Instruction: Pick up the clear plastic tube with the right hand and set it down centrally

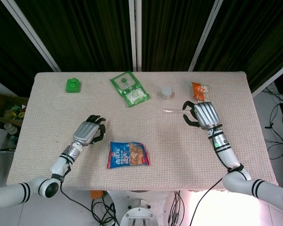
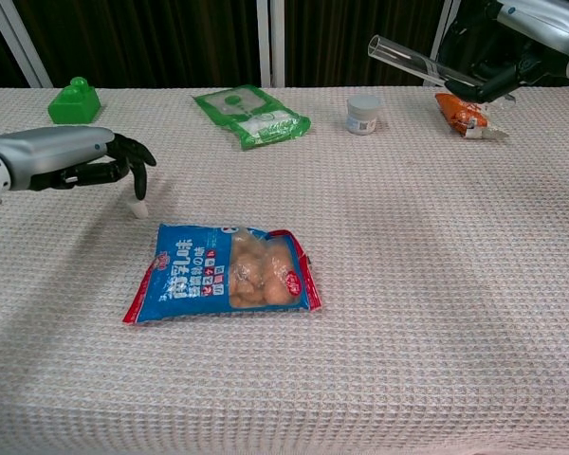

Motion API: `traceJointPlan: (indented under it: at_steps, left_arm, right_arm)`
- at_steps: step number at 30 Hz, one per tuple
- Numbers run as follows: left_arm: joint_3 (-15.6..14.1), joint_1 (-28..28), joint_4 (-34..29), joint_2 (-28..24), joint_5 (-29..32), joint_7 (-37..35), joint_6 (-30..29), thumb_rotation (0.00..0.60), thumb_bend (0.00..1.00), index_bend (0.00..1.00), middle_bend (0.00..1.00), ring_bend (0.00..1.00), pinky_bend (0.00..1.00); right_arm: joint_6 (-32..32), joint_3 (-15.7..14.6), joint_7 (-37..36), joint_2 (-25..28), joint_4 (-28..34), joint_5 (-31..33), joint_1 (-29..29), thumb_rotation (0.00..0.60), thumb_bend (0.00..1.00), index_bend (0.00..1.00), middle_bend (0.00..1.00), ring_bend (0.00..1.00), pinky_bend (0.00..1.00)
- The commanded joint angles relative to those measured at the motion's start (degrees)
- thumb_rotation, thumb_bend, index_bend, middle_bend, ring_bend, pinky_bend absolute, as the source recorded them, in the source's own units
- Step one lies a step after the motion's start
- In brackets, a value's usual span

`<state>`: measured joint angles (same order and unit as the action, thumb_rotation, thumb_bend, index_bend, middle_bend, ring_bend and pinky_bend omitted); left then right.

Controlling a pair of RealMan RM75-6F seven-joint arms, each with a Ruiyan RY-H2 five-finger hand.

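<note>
The clear plastic tube [image 2: 419,65] is held in the air above the table's far right, tilted, with its open end pointing left. My right hand [image 2: 512,52] grips its right end. In the head view the tube [image 1: 171,111] shows only faintly, sticking out left of the right hand [image 1: 202,114]. My left hand [image 1: 88,132] hovers low over the left side of the table with its fingers curled down. In the chest view the left hand [image 2: 85,156] has a small white object [image 2: 139,209] showing under its fingers.
A blue snack bag [image 2: 228,273] lies front centre. Along the far edge sit a green block [image 2: 74,100], a green pouch [image 2: 251,114], a small white jar [image 2: 363,114] and an orange snack packet [image 2: 465,114] just under the tube. The tablecloth [image 2: 427,246] is beige waffle weave.
</note>
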<state>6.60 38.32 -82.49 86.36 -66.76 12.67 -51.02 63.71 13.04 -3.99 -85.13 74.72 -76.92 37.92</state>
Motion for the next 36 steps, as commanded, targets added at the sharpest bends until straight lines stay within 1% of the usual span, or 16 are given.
traceJointPlan:
  at_steps: [1, 5, 7, 9, 10, 11, 12, 15, 17, 18, 20, 27, 33, 36]
  left_arm:
    - [-0.05, 0.11, -0.17, 0.03, 0.13, 0.34, -0.09, 0.0, 0.72, 0.44, 0.13, 0.07, 0.07]
    - [0.58, -0.32, -1.1, -0.45, -0.94, -0.61, -2.18, 0.0, 0.72, 0.41, 0.13, 0.07, 0.07]
    - [1.12, -0.62, -1.48, -0.73, -1.66, -1.45, -3.56, 0.0, 0.72, 0.38, 0.13, 0.07, 0.07]
    - [1.7, -0.84, -1.42, -0.73, -2.29, -2.5, -4.78, 0.004, 0.69, 0.33, 0.13, 0.07, 0.07]
    - [1.92, -0.85, -1.3, -0.66, -2.29, -3.09, -4.87, 0.043, 0.66, 0.32, 0.13, 0.07, 0.07]
    - [2.03, -0.8, -1.11, -0.55, -2.12, -3.32, -4.76, 0.099, 0.61, 0.31, 0.13, 0.07, 0.07]
    - [2.04, -0.71, -0.89, -0.44, -1.82, -3.32, -4.44, 0.196, 0.55, 0.3, 0.12, 0.07, 0.07]
    - [1.87, -0.34, 0.15, 0.45, -0.9, -1.9, -3.91, 0.432, 0.44, 0.31, 0.12, 0.07, 0.07]
    - [1.63, -0.21, 0.73, 1.31, -0.37, -0.87, -3.79, 0.522, 0.41, 0.32, 0.12, 0.07, 0.07]
    - [1.62, -0.15, 0.89, 1.64, -0.03, -0.6, -3.66, 0.554, 0.41, 0.32, 0.12, 0.07, 0.07]
    - [1.77, 0.13, 1.3, 2.4, 0.69, -0.45, -3.12, 0.595, 0.4, 0.33, 0.12, 0.07, 0.07]
    - [1.99, 0.78, 2.71, 4.13, 1.14, -0.02, -2.77, 0.6, 0.4, 0.35, 0.12, 0.07, 0.07]
    - [1.37, 0.59, 1.55, 3.5, 1.98, 2.97, -3.36, 0.6, 0.32, 0.29, 0.12, 0.07, 0.08]
    - [1.47, 0.44, 1.1, 3.82, 3.16, 4.42, -3.93, 0.6, 0.3, 0.3, 0.12, 0.07, 0.08]
  right_arm:
    - [0.11, -0.01, 0.04, 0.06, 0.06, -0.01, -0.11, 0.6, 0.64, 0.84, 1.0, 1.0, 1.0]
    - [0.23, 0.04, -0.11, 0.13, 0.05, -0.06, -0.22, 0.6, 0.64, 0.84, 1.0, 1.0, 1.0]
    - [0.18, 0.01, -0.09, 0.1, -0.02, -0.12, -0.2, 0.6, 0.64, 0.84, 1.0, 1.0, 1.0]
    - [0.14, 0.0, -0.09, 0.07, -0.07, -0.2, -0.16, 0.6, 0.64, 0.85, 1.0, 1.0, 1.0]
    - [0.15, 0.01, -0.11, 0.05, -0.05, -0.25, -0.15, 0.6, 0.64, 0.85, 1.0, 1.0, 1.0]
    - [0.17, 0.02, -0.11, 0.05, -0.03, -0.29, -0.14, 0.6, 0.64, 0.85, 1.0, 1.0, 1.0]
    - [0.2, 0.04, -0.1, 0.04, -0.03, -0.3, -0.14, 0.6, 0.64, 0.85, 1.0, 1.0, 1.0]
    - [0.27, 0.07, -0.01, 0.09, 0.03, -0.29, -0.2, 0.6, 0.64, 0.85, 1.0, 1.0, 1.0]
    - [0.31, 0.04, 0.11, 0.16, 0.04, -0.27, -0.28, 0.6, 0.64, 0.85, 1.0, 1.0, 1.0]
    - [0.28, 0.02, 0.16, 0.19, 0.04, -0.25, -0.31, 0.6, 0.64, 0.85, 1.0, 1.0, 1.0]
    - [0.31, 0.0, 0.28, 0.21, 0.04, -0.24, -0.36, 0.6, 0.64, 0.85, 1.0, 1.0, 1.0]
    - [0.28, -0.05, 0.38, 0.09, 0.02, -0.19, -0.45, 0.6, 0.64, 0.85, 1.0, 1.0, 1.0]
    - [-0.02, -0.14, 0.16, -0.23, -0.58, -0.16, -0.4, 0.6, 0.64, 0.85, 1.0, 1.0, 1.0]
    - [-0.12, -0.18, 0.0, -0.48, -0.88, -0.27, -0.31, 0.6, 0.64, 0.85, 1.0, 1.0, 1.0]
